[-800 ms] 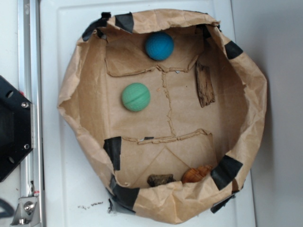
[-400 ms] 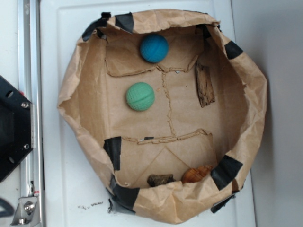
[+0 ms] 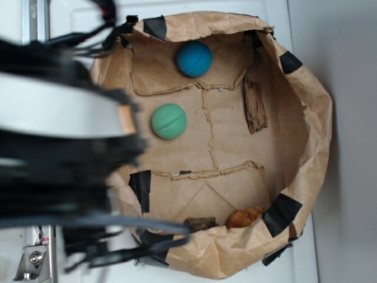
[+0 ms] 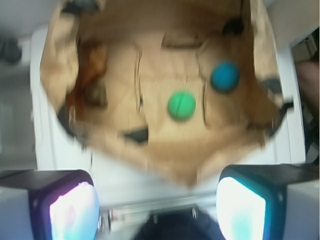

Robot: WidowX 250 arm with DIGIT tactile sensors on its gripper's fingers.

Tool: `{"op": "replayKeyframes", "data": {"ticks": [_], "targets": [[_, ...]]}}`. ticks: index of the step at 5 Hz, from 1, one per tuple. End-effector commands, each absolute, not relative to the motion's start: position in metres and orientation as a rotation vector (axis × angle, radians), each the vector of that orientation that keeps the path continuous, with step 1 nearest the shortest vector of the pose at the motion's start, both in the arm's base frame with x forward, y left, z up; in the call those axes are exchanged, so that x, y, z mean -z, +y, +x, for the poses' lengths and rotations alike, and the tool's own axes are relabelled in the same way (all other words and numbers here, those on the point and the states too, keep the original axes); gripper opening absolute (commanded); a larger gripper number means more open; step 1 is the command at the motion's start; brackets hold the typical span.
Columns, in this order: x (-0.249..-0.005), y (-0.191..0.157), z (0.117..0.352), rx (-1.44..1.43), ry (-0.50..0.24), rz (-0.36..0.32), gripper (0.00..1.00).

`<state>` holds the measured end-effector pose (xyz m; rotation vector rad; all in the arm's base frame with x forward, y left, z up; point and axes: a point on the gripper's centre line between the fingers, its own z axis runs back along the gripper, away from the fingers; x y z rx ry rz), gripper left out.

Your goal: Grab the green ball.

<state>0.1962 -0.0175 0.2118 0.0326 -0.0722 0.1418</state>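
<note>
Robot arm [image 3: 65, 147] and gripper [image 4: 157, 200]: looks only.

Exterior view: arm heavily blurred, mostly black casing with one broad white band across it and a small orange patch at the band's right end. Thin black cables [image 3: 135, 227] loop out along its near edge; more dark cabling at the far left. Wrist view: two blocky fingers [image 4: 60, 205] with dark outer shells, inner pads glowing pale, pinkish-white on the left, cyan-white on the right. Dark body between them, detail lost to blur.

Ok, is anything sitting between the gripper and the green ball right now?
Only the paper bag's near wall. The wrist view shows the open gripper outside the bag, with the green ball lying alone on the bag floor. The blue ball sits off to one side, apart from it.
</note>
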Motion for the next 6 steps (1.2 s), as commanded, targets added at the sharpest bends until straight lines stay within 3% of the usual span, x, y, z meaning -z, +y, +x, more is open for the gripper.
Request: {"op": "replayKeyframes", "data": {"ticks": [1, 2, 3, 4, 6], "targets": [[-0.206, -0.001, 0.242, -0.409, -0.187, -0.009, 1.00], [-0.194, 0.009, 0.254, -0.553, -0.231, -0.020, 1.00], [-0.182, 0.013, 0.257, -0.649, -0.180, -0.048, 1.00], [-0.172, 0.014, 0.259, -0.713, -0.194, -0.041, 1.00], [-0.127, 0.032, 0.264, -0.686, -0.227, -0.006, 1.00]]}}
